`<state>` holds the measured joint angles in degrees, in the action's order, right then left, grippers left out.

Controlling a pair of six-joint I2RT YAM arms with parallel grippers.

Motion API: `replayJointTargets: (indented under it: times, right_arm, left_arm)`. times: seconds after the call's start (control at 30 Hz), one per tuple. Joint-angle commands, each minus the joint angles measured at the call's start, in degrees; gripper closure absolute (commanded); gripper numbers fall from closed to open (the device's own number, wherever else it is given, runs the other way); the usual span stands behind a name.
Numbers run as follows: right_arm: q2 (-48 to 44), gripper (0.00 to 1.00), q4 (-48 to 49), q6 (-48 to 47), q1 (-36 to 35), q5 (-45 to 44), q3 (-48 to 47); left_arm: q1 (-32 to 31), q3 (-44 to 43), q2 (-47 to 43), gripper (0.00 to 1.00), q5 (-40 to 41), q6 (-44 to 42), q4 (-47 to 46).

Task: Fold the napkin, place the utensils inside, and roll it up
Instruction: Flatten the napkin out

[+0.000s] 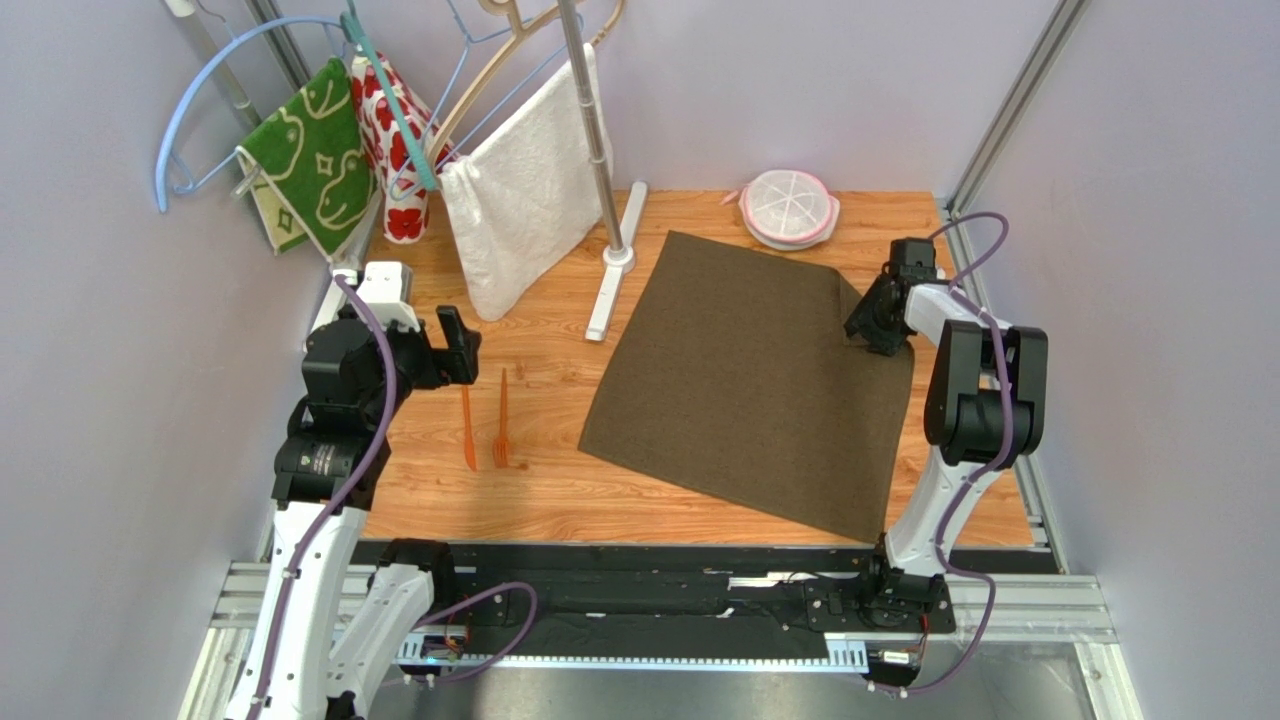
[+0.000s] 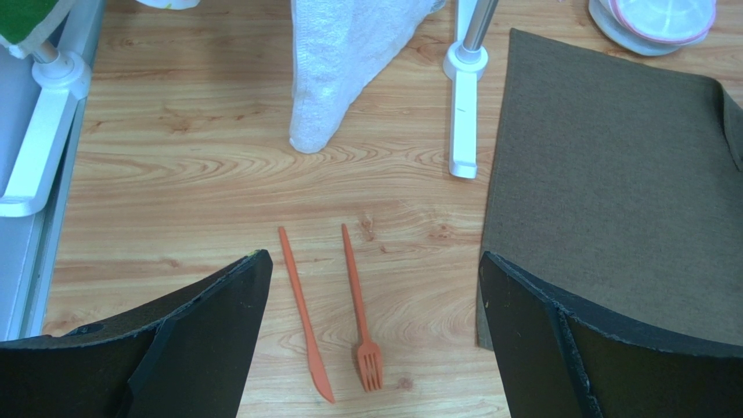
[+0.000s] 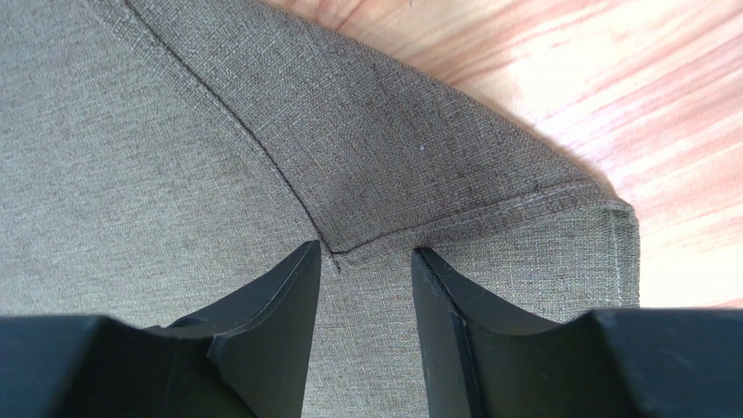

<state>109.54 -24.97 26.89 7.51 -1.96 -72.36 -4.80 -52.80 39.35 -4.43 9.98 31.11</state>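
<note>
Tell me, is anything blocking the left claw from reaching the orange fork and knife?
Nothing visible does. The left claw hangs open over the fork and knife, with only bare table below it. The napkin lies apart, to their right.

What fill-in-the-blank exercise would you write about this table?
The knife and fork are both ____.
The napkin lies to the ____ of them, seen from above.
The hanging towel is ____.
The left end effector has its jaws ____.
Missing: orange; right; white; open.
</note>
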Motion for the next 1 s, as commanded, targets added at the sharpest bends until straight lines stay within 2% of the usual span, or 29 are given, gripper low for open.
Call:
replayJointTargets:
  times: [0.0,0.57,0.67,0.7,0.97]
  right_arm:
    - [1.38,0.54,-0.52,-0.70,-0.56,-2.26,-3.75]
    - [6.74,0.78,-3.24,-0.09,-0.48,-4.28,-10.60]
    - [7.53,0.87,-3.33,0.26,-0.39,-4.98,-12.01]
    - [7.80,0.92,-3.24,0.35,-0.39,-5.25,-12.19]
    - [10.61,0.94,-4.12,1.75,2.42,-4.81,-17.90]
  left_arm:
    - [-0.04,-0.20,-0.68,0.02,-0.06,0.13,-0.53]
    - [-0.04,-0.11,-1.12,0.02,-0.14,0.22,-0.44]
    - [-0.04,-0.11,-1.21,0.02,-0.06,0.22,-0.53]
    - [-0.04,-0.11,-1.21,0.02,0.03,0.13,-0.53]
    - [-0.04,-0.03,-1.03,0.02,0.03,0.13,-0.44]
